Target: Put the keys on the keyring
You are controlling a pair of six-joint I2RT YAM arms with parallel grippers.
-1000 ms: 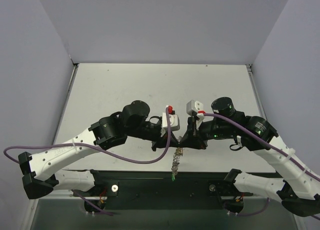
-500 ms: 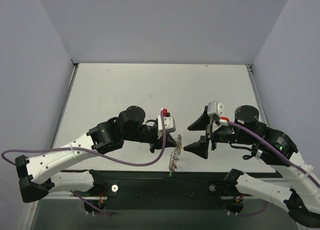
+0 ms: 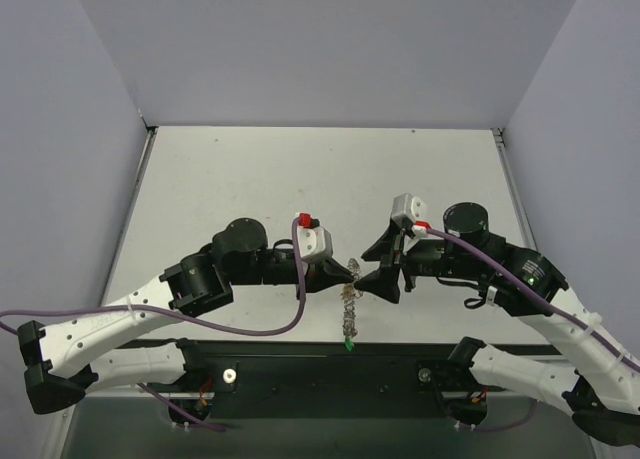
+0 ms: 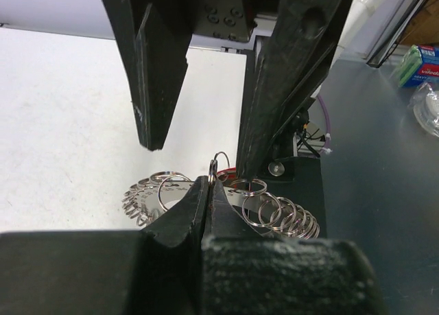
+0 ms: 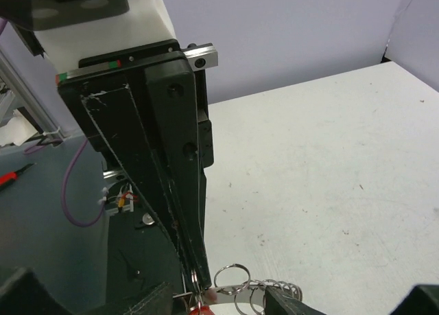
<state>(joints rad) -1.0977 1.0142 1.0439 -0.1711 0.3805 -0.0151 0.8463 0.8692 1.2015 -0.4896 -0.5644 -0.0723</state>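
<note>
The keyring (image 3: 348, 312), a silvery ring frilled with small metal loops, hangs edge-on from my left gripper (image 3: 347, 272). In the left wrist view that gripper (image 4: 210, 185) is shut on one small loop of the keyring (image 4: 281, 215). My right gripper (image 3: 376, 267) stands open just right of it, its fingers (image 4: 156, 75) reaching in on either side of the pinched loop. Of the keys, a red head (image 5: 203, 309) sits by the keyring (image 5: 255, 292) between the jaws of my right gripper (image 5: 209, 305), and a green tag (image 3: 348, 345) dangles at the ring's lower end.
Both arms meet over the near edge of the white table (image 3: 300, 179), above the dark base plate (image 3: 330, 379). Purple cables (image 3: 250, 324) loop from each wrist. Grey walls enclose the table on the left, right and back.
My right gripper let go, swung out to the right with its jaws wide, then came back to the ring with them narrower. The left gripper shifted slightly, still holding the ring.
</note>
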